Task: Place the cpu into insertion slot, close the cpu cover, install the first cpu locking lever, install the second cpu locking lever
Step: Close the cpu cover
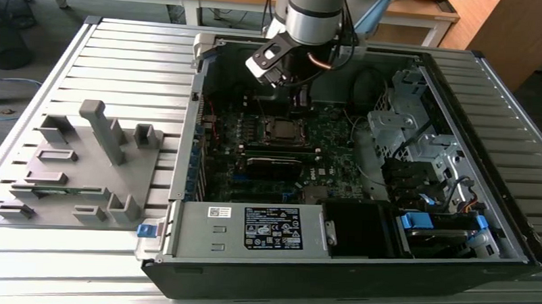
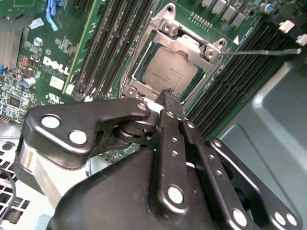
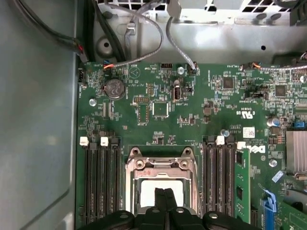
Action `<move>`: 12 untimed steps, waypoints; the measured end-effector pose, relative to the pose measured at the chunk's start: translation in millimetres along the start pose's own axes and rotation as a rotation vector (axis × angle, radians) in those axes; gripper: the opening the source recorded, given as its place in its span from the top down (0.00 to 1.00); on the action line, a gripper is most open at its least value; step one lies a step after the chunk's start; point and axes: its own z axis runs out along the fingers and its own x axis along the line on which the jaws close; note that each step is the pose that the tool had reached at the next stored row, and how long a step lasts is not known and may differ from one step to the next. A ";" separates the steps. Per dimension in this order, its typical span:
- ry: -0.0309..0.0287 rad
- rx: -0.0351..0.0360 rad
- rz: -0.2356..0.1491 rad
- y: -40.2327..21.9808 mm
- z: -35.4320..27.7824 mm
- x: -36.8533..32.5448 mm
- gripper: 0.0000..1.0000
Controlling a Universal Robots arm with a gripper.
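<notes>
In the exterior view the tool (image 1: 299, 104) hangs inside the open computer case (image 1: 339, 283). The insertion slot (image 1: 281, 129) is at the tool's 6 o'clock, and a grey fixture (image 1: 81, 166) sits on the worktop (image 1: 121, 52) at the case's 9 o'clock.

In the second wrist view the cpu (image 2: 172, 72) lies seated in the slot, and the cpu cover (image 2: 189, 44) appears down over it. A thin locking lever (image 2: 259, 51) juts free. The tool's fingers (image 2: 169, 110) are pressed together and grip nothing.

In the first wrist view they hover just over the cpu.

The lever looks stiff, springy and slick, so it is probably best pushed near its far end.
</notes>
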 end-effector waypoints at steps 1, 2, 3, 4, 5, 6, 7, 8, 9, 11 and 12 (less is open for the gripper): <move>0.0001 0.0000 0.000 -0.9 0.5 0.0 0.90; 0.0002 0.0000 0.000 -1.8 1.2 0.0 0.90; 0.0001 0.0000 0.000 -2.6 2.0 0.0 0.90; 0.0000 0.0000 0.000 -3.4 2.8 0.0 0.90; 0.0001 0.0000 0.000 -3.9 3.3 0.0 0.90; 0.0000 0.0000 0.000 -4.2 3.4 0.0 0.90; -0.0001 0.0001 0.000 -4.2 3.4 0.0 0.90; -0.0002 0.0001 0.000 -4.2 3.4 0.0 0.90; -0.0001 0.0001 0.000 -4.2 3.4 0.0 0.90; 0.0001 0.0000 0.000 -4.3 3.5 0.0 0.90; 0.0000 0.0000 0.000 -4.3 3.5 0.0 0.90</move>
